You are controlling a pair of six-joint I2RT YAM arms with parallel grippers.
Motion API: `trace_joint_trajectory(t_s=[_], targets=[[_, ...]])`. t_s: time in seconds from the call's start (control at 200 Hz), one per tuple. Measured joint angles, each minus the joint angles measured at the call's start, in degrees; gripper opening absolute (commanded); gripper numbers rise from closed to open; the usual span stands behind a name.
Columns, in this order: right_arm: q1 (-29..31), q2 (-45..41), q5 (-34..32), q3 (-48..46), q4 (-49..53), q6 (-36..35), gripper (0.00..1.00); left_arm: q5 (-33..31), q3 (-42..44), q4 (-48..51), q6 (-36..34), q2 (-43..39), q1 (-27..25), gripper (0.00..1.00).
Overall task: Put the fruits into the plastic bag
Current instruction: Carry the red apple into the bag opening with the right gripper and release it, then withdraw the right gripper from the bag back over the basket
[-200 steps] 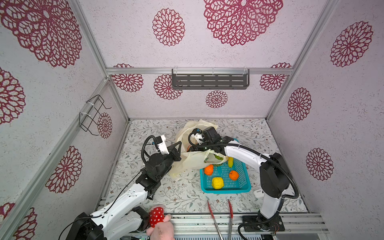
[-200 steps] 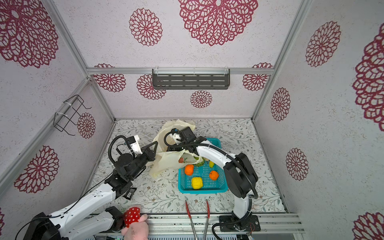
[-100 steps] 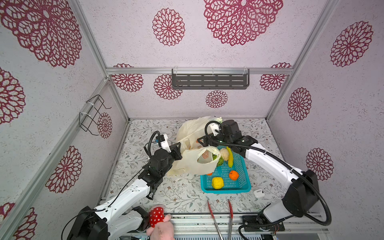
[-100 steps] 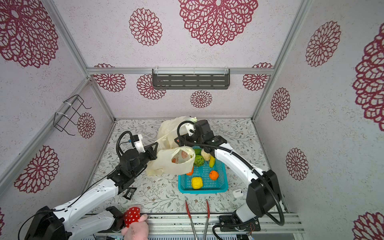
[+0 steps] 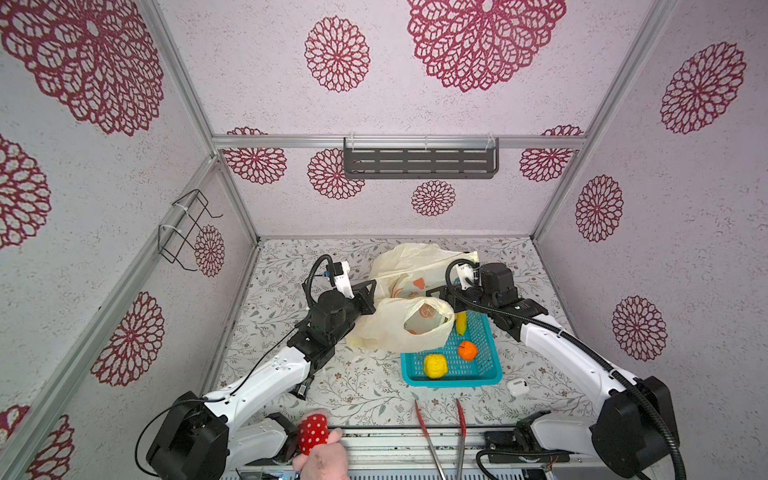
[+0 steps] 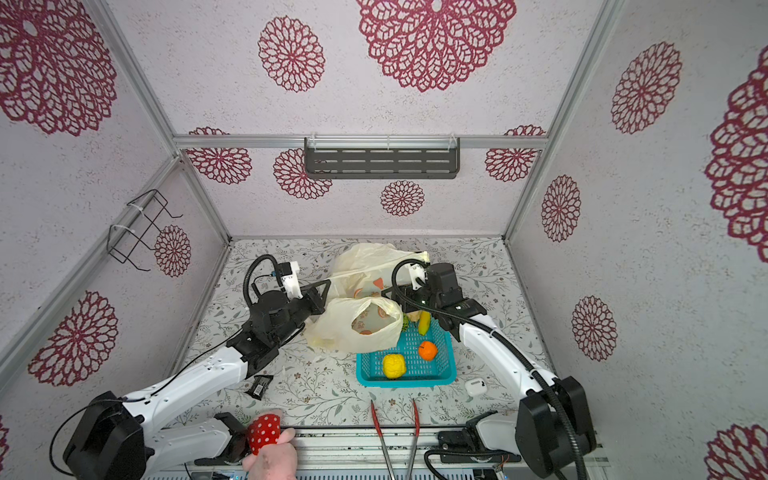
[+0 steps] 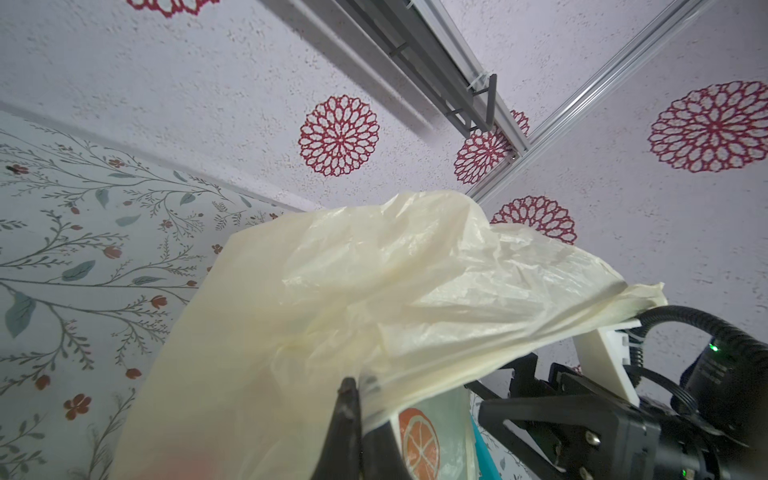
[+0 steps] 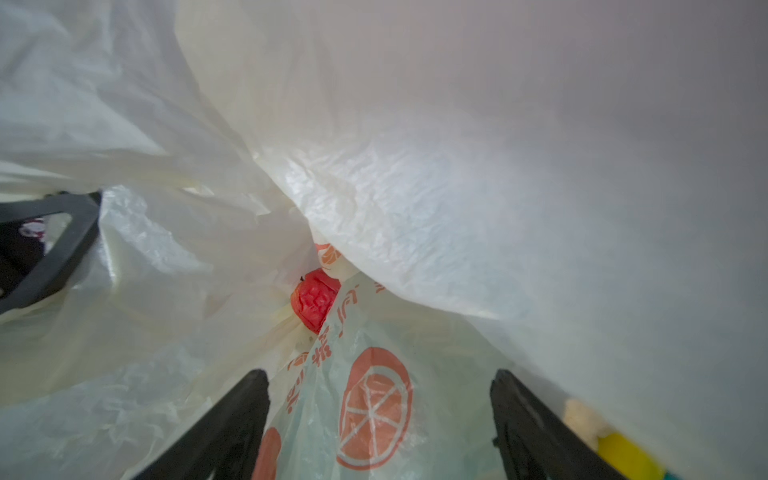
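While left tool (image 7: 359, 384) clamps the plastic bag (image 7: 374, 291) holding an apple (image 8: 314, 300), right tool (image 8: 380, 376) gapes wide.

Remote view of my work cell: in the basket (image 5: 453, 380), the lemon (image 5: 435, 365) lies front left, the orange (image 5: 468, 350) just behind and right of it, and the banana (image 5: 461, 323) at the back. The plastic bag (image 5: 374, 332) overlaps the basket's back-left corner and spreads left and behind, with the apple (image 8: 314, 300) inside. My left gripper (image 7: 357, 384) pinches the bag left of the basket; my right gripper (image 8: 378, 374) reaches in from the right, over the basket's back. Tongs (image 5: 460, 432) lie in front, an earbud case (image 5: 517, 386) just off the front-right corner, and a plush toy (image 5: 313, 432) well off to the front left.
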State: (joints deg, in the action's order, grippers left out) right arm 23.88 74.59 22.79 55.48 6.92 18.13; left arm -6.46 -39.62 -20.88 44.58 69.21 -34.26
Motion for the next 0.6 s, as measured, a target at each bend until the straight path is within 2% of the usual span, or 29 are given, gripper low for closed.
trace_joint_trajectory(t_s=[0.16,0.42,0.6], targets=[[1.92,3.98,2.21,4.22,2.95,-1.51,0.87,-1.57,-1.88,1.22,0.55,2.86,0.74,0.0],[8.24,9.01,5.33,7.04,8.48,-4.13,0.88,-1.99,-5.31,1.9,1.64,7.45,0.5,0.0],[8.63,9.6,5.88,7.61,12.31,-6.1,0.88,-5.01,-5.77,1.7,3.96,9.16,0.44,0.0]])
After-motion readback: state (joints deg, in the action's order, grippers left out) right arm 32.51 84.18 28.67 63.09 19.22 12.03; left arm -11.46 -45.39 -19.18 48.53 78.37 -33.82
